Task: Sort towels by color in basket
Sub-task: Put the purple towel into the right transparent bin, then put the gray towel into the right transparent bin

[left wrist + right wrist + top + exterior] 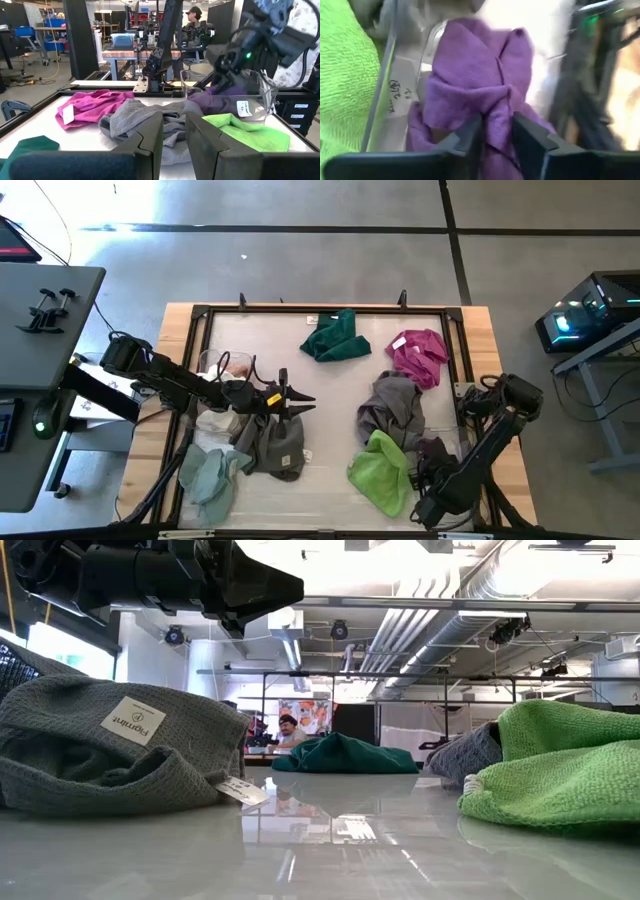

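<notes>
Towels lie spread over the white table. There is a dark green one point(335, 338), a magenta one point(420, 355), a grey heap point(392, 408), a lime green one point(382, 470) and a pale teal one point(210, 480). A second grey towel point(280, 442) lies below my left gripper point(298, 402). That gripper hovers open above it and holds nothing. My right gripper point(496, 127) is at the table's near right. It is opening at the purple towel point(470, 75), which sits in a clear bin point(250, 100). My right gripper has a bunched fold of the purple towel point(495, 107) between its two parting fingers, coming down at it from above. The rest of the towel lies crumpled against the clear bin's wall. How many layers are in the fold I cannot tell.
A second clear bin point(220, 365) with something pale pink in it stands at the left, with a white cloth point(212, 423) beside it. A black frame point(300, 310) rims the table. People and workbenches show in the room beyond the far edge.
</notes>
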Robot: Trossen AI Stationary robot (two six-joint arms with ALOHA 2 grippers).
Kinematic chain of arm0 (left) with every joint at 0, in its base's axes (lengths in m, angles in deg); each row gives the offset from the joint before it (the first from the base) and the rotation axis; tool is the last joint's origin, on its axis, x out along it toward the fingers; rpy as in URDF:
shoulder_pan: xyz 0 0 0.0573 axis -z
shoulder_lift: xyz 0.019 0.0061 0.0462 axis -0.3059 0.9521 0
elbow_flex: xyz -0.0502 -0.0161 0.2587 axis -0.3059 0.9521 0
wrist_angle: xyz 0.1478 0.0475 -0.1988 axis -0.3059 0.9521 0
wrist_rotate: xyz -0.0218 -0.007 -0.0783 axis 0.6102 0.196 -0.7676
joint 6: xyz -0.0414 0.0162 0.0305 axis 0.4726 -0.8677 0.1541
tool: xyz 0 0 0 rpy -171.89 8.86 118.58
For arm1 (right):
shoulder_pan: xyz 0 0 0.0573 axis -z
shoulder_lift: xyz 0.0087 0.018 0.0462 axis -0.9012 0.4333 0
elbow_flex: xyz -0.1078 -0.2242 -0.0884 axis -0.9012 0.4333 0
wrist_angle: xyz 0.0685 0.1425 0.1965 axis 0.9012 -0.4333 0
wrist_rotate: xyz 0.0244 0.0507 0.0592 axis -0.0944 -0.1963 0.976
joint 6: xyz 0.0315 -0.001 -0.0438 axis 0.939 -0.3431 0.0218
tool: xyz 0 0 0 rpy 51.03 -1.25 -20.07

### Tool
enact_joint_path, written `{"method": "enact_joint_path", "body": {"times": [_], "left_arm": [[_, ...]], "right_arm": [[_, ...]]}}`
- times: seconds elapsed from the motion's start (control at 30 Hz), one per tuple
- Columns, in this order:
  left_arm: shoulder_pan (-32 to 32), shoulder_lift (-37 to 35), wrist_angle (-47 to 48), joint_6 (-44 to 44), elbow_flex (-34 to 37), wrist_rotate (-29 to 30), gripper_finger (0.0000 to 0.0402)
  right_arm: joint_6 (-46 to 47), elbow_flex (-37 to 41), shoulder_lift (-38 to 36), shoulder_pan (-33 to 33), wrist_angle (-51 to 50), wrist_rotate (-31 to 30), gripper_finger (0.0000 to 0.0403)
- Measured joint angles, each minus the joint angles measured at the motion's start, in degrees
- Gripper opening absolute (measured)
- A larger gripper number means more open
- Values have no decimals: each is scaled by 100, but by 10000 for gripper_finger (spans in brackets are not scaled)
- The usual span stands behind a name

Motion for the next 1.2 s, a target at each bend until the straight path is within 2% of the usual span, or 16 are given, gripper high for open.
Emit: {"method": "enact_joint_path", "body": {"times": [0.1,0.2,0.27,0.43,0.53,0.67,0.8,0.93,1.2], "left_arm": [[0,0,-6,38,0,0,71],[0,0,-4,51,0,2,71],[0,0,-7,128,0,2,71],[0,-2,1,191,0,2,71],[0,-2,-5,237,0,2,71],[0,-2,2,281,0,2,71],[0,-2,13,281,0,2,71],[-4,-2,-8,279,0,2,71],[-4,-2,-4,294,0,4,71]], "right_arm": [[-135,-455,-38,-93,-573,-21,150],[-387,-657,-239,-170,-415,-113,170],[-646,-660,-383,-212,-108,-128,169],[-721,-226,-626,-293,7,32,123],[-680,284,-759,-289,614,436,83],[-1037,1075,-921,-287,1734,364,39],[-1161,1610,-1006,-243,2200,418,23],[-1098,1569,-1230,-206,1972,331,40],[-1350,687,-1750,-223,942,-300,110]]}}
